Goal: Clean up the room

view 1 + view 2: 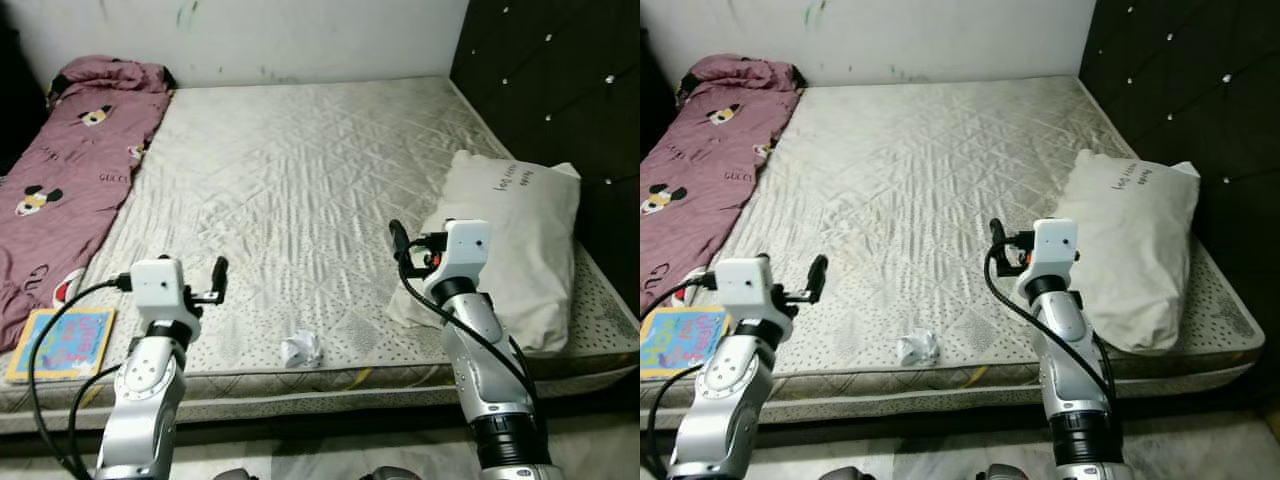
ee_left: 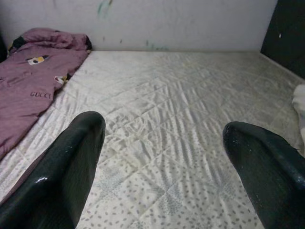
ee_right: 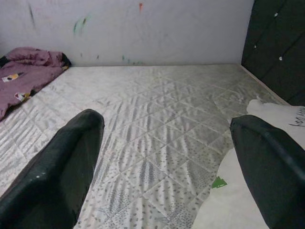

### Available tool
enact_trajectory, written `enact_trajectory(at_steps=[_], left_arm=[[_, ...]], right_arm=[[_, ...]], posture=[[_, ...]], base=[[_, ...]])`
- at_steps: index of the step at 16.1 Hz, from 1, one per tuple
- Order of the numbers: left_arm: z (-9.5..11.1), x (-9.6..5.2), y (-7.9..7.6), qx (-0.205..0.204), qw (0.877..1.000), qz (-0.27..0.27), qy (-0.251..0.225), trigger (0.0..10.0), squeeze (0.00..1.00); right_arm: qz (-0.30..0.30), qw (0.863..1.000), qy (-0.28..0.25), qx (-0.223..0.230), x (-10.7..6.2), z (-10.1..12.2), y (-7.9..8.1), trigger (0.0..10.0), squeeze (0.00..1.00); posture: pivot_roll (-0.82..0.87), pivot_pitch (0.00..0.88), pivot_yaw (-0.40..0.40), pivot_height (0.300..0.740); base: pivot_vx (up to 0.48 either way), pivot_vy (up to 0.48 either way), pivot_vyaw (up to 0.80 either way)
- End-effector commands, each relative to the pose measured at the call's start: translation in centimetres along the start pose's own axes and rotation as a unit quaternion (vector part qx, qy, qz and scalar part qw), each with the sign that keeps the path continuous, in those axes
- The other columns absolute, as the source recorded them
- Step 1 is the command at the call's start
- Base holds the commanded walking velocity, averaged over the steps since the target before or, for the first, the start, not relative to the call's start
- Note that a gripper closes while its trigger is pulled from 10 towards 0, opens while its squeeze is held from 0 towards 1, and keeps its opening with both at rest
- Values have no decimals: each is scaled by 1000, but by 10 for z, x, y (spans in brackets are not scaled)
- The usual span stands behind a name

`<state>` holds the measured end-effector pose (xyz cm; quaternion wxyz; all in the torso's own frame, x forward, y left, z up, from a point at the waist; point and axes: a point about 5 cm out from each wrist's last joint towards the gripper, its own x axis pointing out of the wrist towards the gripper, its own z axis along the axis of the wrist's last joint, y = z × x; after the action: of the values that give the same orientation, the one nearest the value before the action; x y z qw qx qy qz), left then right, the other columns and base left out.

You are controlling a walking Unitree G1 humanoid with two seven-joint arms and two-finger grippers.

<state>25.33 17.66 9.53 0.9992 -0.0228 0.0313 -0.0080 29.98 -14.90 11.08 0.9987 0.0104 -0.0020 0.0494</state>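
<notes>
Both arms are raised over the near edge of the mattress (image 1: 300, 170), and nothing is in hand. The left gripper (image 2: 164, 157) stands wide apart with bare quilting between its fingers; the right gripper (image 3: 167, 157) is spread just as wide and empty too.

The obvious bit of rubbish is the crumpled paper ball (image 1: 301, 349), lying on the speckled border near the front edge, between the two arms and closer in than either set of fingertips. This looks like the approach stage: the pick has not begun.

By my reading, the next move calls for one gripper to draw back and drop toward that paper, since both now aim past it up the bed.

The head views give the layout: the white pillow (image 1: 515, 240) just beside the right arm, the pink printed blanket (image 1: 70, 170) along the left side, and a colourful book (image 1: 62, 343) at the left front corner. The right wrist view adds a small green mark (image 3: 218, 182) at the pillow's edge, and the left wrist view brings lettering on the blanket close.
</notes>
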Motion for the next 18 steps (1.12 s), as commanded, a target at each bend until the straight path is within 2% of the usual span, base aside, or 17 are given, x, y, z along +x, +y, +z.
enact_trajectory(at_steps=[1,7,9,11,12,13,15,18], left_arm=[[2,0,5,-1,1000,7,1,10000,0],[3,3,2,-17,1000,3,-4,10000,0],[11,6,5,8,999,9,-32,10000,0],[11,5,5,-20,1000,4,-23,10000,0],[11,5,3,-22,1000,1,-20,10000,0],[12,4,1,1,1000,7,-20,10000,0],[9,4,-1,-24,1000,-3,-14,10000,0],[7,3,1,-15,1000,0,-15,10000,0]], right_arm=[[10,1000,-6,4,4,6,6,10000,0],[14,1000,-2,-4,0,5,3,10000,0],[15,1000,-3,-3,0,6,5,10000,0],[18,1000,-1,-2,1,5,7,10000,0],[19,1000,-1,-2,1,5,7,10000,0],[20,1000,-2,-2,2,6,7,10000,0],[20,1000,-5,-2,4,8,8,10000,0],[23,1000,-7,-2,1,7,10,10000,0]], posture=[[-75,26,6,740],[-88,39,13,740],[-83,47,15,740],[-80,53,14,740],[-77,54,11,740],[-75,59,9,740],[-73,61,10,740],[-74,58,9,740]], base=[[0,480,0],[0,480,0],[0,0,0],[0,0,0],[0,0,0],[0,0,0],[0,0,0],[0,0,0]])
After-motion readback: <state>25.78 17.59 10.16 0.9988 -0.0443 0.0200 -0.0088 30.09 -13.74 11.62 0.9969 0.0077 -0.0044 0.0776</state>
